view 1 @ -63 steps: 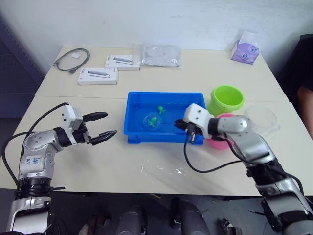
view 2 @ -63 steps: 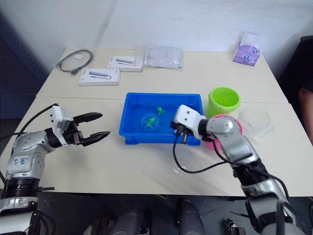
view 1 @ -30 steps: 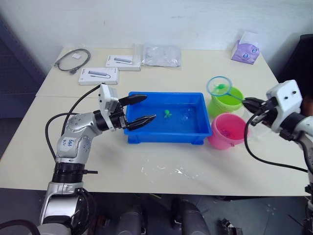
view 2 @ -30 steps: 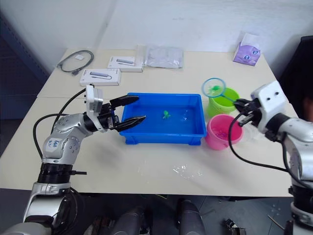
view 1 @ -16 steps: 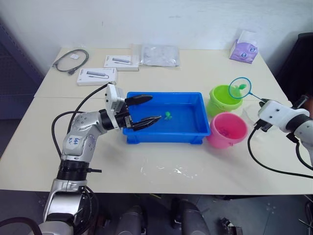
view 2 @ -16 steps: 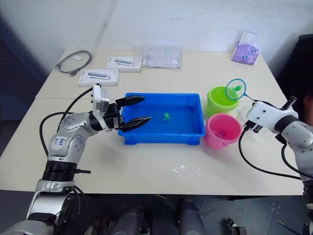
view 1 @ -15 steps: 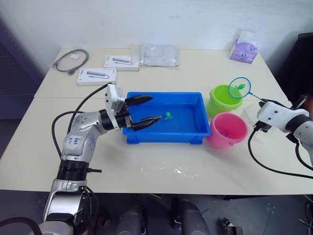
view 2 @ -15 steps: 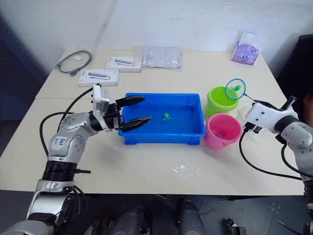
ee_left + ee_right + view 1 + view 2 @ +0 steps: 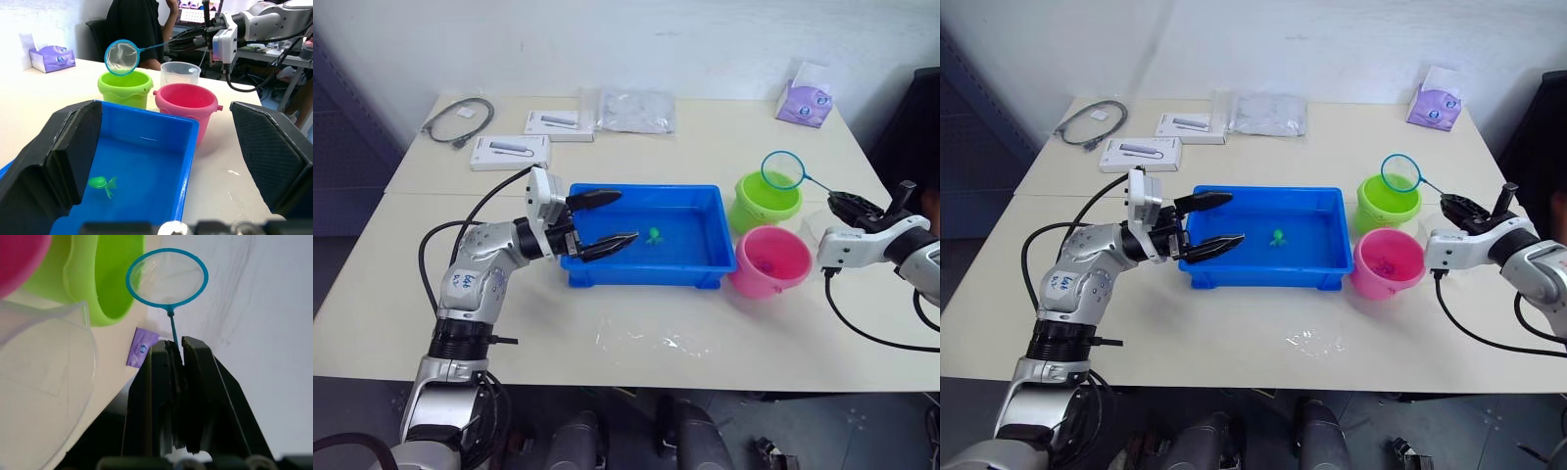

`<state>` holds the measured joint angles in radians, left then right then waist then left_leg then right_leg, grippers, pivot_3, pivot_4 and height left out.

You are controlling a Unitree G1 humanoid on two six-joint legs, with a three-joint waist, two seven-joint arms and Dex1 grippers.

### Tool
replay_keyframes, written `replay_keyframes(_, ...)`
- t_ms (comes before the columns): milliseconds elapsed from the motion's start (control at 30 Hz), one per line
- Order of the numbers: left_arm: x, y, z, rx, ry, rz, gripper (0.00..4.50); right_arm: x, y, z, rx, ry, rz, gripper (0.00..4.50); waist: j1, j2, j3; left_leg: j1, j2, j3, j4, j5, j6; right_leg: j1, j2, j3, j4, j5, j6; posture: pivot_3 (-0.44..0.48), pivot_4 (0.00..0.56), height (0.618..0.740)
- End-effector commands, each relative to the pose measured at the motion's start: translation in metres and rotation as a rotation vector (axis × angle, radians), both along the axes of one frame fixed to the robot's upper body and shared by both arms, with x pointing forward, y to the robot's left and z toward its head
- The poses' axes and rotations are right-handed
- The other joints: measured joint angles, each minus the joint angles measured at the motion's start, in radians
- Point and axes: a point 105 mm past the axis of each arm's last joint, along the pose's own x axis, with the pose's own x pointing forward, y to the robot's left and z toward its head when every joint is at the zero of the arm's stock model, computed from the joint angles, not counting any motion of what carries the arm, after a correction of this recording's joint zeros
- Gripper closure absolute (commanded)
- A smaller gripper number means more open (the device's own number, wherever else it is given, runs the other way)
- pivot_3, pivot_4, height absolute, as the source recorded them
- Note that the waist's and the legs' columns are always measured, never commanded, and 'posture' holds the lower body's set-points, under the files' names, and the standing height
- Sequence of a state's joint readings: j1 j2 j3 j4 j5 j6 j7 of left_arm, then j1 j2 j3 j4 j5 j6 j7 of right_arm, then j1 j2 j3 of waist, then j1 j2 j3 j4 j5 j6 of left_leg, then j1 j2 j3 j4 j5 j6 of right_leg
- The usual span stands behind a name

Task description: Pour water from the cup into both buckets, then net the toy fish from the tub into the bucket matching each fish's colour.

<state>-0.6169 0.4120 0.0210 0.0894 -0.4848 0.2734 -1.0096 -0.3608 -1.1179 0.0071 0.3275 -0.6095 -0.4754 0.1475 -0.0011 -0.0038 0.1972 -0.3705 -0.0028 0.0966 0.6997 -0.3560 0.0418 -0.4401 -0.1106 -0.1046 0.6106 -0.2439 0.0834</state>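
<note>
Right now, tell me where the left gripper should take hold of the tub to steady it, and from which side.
Pinch the thin raised rim of the tub's left short wall, coming from the robot's left. The open left gripper hovers at that end; the green bucket and pink bucket crowd the right end. Keep it level: a green fish sits inside.

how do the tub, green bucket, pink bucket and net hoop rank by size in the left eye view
1. tub, clearly largest
2. green bucket and pink bucket, look alike, not ranked
3. net hoop, smallest, held above the green bucket
</note>
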Motion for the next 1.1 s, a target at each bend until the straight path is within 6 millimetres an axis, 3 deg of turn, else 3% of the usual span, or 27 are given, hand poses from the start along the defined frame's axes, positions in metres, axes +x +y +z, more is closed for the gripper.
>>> replay_keyframes(33, -0.001, 0.005, 0.009, 0.009, -0.051, 0.013, 0.01, -0.002, 0.006, 0.041, 0.344, -0.099, 0.027, 4.5, 0.0, 0.0, 0.0, 0.0, 0.0, 0.0, 0.0, 0.0, 0.0, 0.0, 0.0, 0.0, 0.0, 0.0, 0.0, 0.0, 0.15, 0.74)
replay_keyframes(133, 0.001, 0.022, 0.004, 0.032, -0.04, 0.042, 0.01, -0.006, 0.045, 0.046, 0.636, 0.073, 0.172, 4.5, -0.006, 0.0, 0.0, 0.002, 0.002, -0.001, 0.0, 0.0, 0.0, 0.002, 0.003, -0.001, -0.001, 0.0, 0.0, 0.0, 0.15, 0.74)
replay_keyframes(200, 0.003, 0.037, -0.002, 0.049, -0.023, 0.074, 0.01, -0.011, 0.072, 0.044, 0.69, 0.208, 0.236, 4.5, -0.006, 0.001, 0.0, 0.002, 0.003, -0.001, 0.0, 0.0, -0.001, 0.002, 0.003, -0.001, -0.001, 0.0, 0.0, 0.0, 0.15, 0.74)
replay_keyframes(300, 0.006, 0.064, -0.014, 0.088, 0.01, 0.149, 0.01, -0.017, 0.107, 0.025, 0.687, 0.431, 0.256, 4.5, -0.003, 0.001, 0.0, 0.002, 0.004, -0.001, 0.0, 0.0, -0.001, 0.002, 0.002, -0.001, 0.0, 0.0, -0.001, 0.0, 0.15, 0.74)
replay_keyframes(367, 0.007, 0.076, -0.022, 0.116, 0.027, 0.181, 0.01, -0.019, 0.119, 0.015, 0.673, 0.507, 0.248, 4.5, 0.0, 0.001, 0.0, 0.001, 0.004, -0.003, 0.001, 0.0, -0.001, 0.002, 0.001, 0.0, -0.001, 0.0, -0.001, 0.0, 0.15, 0.74)
replay_keyframes(500, 0.005, 0.089, -0.03, 0.134, 0.046, 0.215, 0.01, -0.016, 0.123, 0.001, 0.612, 0.567, 0.183, 4.5, 0.018, 0.001, 0.0, -0.001, 0.0, -0.004, 0.001, -0.001, 0.002, 0.002, -0.003, -0.001, -0.001, 0.0, -0.001, 0.0, 0.15, 0.74)
replay_keyframes(633, -0.007, 0.101, -0.042, 0.181, 0.064, 0.22, 0.01, -0.001, 0.121, -0.01, 0.415, 0.516, 0.14, 4.5, 0.013, 0.001, 0.0, -0.001, -0.002, -0.002, 0.002, -0.002, 0.004, 0.001, -0.004, -0.003, -0.002, 0.001, 0.001, 0.0, 0.15, 0.74)
replay_keyframes(833, -0.011, 0.101, -0.042, 0.175, 0.064, 0.21, 0.01, 0.007, 0.123, -0.024, 0.321, 0.579, 0.128, 4.5, 0.011, 0.001, 0.0, -0.001, -0.001, -0.002, 0.001, -0.002, 0.003, 0.001, -0.003, -0.004, -0.002, 0.001, 0.001, 0.0, 0.15, 0.74)
replay_keyframes(1000, -0.013, 0.099, -0.042, 0.173, 0.058, 0.192, 0.01, 0.003, 0.138, -0.04, 0.355, 0.695, 0.153, 4.5, -0.001, 0.001, 0.0, -0.001, -0.001, -0.002, 0.001, -0.002, 0.003, 0.001, -0.003, -0.004, -0.002, 0.001, 0.001, 0.0, 0.15, 0.74)
replay_keyframes(1100, -0.013, 0.099, -0.042, 0.174, 0.056, 0.186, 0.01, 0.001, 0.15, -0.04, 0.502, 0.757, 0.178, 4.5, -0.004, 0.001, 0.0, 0.0, -0.001, -0.002, 0.001, -0.002, 0.003, 0.001, -0.003, -0.004, -0.001, 0.001, 0.001, 0.0, 0.15, 0.74)
